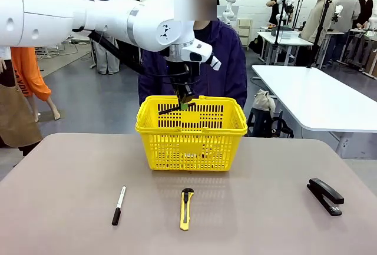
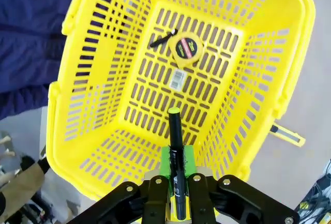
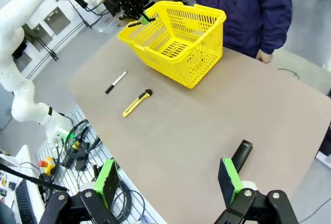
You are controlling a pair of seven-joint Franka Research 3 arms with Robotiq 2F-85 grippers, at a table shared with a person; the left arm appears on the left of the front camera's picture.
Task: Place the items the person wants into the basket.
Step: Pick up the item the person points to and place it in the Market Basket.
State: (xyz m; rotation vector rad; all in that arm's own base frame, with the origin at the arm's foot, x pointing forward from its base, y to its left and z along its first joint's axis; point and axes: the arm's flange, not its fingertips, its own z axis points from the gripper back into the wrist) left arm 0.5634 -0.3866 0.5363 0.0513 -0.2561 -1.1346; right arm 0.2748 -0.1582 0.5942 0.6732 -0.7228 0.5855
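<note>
Because the pen [image 2: 175, 125] belongs in the basket [image 1: 191, 130] with the tape measure [image 2: 187, 46], the left hand [image 2: 176, 158] is gripping it above the basket; the right hand [image 3: 168, 180] is hanging wide, idle.

Yellow utility knife [image 1: 186, 209] at the near middle of the brown surface [image 1: 65, 166], black end pointing to the far side. Black stapler [image 1: 325, 196] near the right edge, well apart. Background: white table [image 1: 318, 99]; dark bag [image 1: 268, 121] on the floor.
</note>
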